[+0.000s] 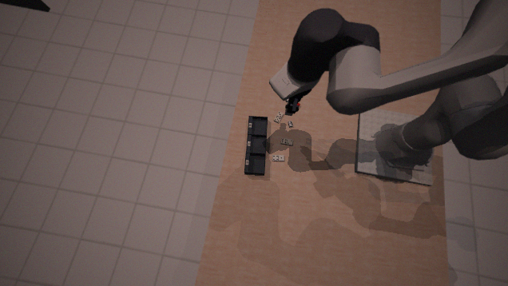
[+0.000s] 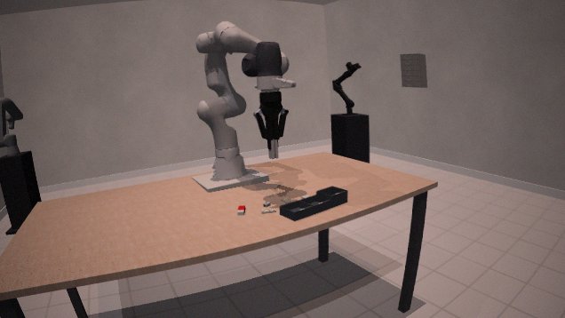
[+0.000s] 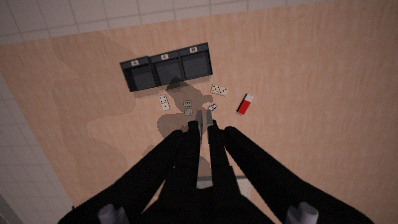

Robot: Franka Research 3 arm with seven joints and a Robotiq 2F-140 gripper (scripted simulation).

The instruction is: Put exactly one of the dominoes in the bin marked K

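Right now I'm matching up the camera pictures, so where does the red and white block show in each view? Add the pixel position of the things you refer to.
Top: the red and white block (image 1: 298, 105) (image 2: 241, 210) (image 3: 244, 105) is above and right of centre, mostly hidden by the gripper (image 1: 290, 113) (image 2: 274, 157) (image 3: 204, 117).
Exterior: below and left of centre.
Wrist: right of centre, slightly high.
Shared landmark: the black row of bins (image 1: 255, 164) (image 2: 317, 210) (image 3: 142, 78).
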